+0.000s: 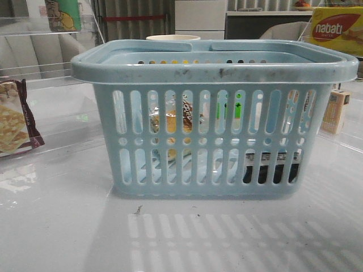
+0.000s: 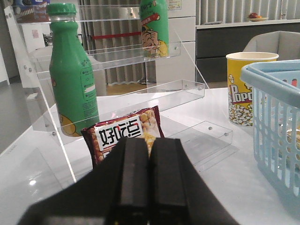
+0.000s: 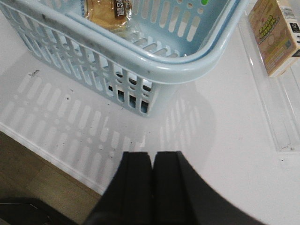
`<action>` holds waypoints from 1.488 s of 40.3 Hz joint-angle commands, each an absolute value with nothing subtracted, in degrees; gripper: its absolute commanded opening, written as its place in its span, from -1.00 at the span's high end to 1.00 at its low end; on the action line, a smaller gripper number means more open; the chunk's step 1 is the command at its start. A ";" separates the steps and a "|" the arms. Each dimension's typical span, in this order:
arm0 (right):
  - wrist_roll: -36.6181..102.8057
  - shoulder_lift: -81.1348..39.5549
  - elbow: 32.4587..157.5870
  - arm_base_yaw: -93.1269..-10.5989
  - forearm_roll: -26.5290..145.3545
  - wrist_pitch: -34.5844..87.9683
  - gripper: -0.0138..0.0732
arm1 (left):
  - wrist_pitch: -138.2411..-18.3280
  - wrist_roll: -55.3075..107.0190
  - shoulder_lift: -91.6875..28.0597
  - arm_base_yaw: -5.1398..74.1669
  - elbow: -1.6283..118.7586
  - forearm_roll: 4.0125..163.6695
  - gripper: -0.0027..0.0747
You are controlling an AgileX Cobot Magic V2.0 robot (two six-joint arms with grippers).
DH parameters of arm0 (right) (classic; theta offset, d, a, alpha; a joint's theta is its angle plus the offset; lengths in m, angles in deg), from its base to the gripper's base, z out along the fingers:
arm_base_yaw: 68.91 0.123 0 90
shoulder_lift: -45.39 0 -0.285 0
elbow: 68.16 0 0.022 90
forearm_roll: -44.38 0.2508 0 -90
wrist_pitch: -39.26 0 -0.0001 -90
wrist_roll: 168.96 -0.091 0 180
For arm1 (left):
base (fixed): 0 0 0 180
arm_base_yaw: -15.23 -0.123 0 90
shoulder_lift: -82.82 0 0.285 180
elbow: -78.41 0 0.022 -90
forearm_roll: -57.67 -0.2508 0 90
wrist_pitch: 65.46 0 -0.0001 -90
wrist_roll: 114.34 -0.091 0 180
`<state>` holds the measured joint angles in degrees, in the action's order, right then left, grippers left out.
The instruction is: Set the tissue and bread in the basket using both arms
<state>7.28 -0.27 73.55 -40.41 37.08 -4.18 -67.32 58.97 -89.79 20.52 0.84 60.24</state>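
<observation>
the basket [image 1: 215,68] is stood mid-table with its long axis running left to right, the bread [image 3: 108,10] and the tissue [image 1: 271,168] are seen inside it, and the left gripper [image 2: 149,159] and right gripper [image 3: 152,168] are held closed and empty.

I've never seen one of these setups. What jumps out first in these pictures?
The big pale blue basket fills the middle of the table, with wrapped bread and a small black tissue pack showing through its slots. Beside it, a green bottle stands on a clear shelf, with a popcorn cup nearby. Both black claws are shut and empty.
</observation>
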 commanded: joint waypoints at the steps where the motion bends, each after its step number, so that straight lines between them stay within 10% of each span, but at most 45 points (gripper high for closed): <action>1: 7.62 1.25 72.93 -41.72 35.78 0.49 0.56 | -61.79 59.60 -90.71 20.86 0.87 60.29 0.70; 20: 7.48 30.27 41.25 -60.56 39.38 35.93 0.56 | -61.79 59.60 -90.71 20.86 0.87 60.29 0.70; 60: 11.04 39.25 32.92 -68.08 41.58 44.51 0.56 | -61.79 59.60 -90.71 20.86 0.87 60.29 0.70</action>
<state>10.23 38.23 32.91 -67.64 42.39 38.33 -67.10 58.97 -89.79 20.52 0.84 60.24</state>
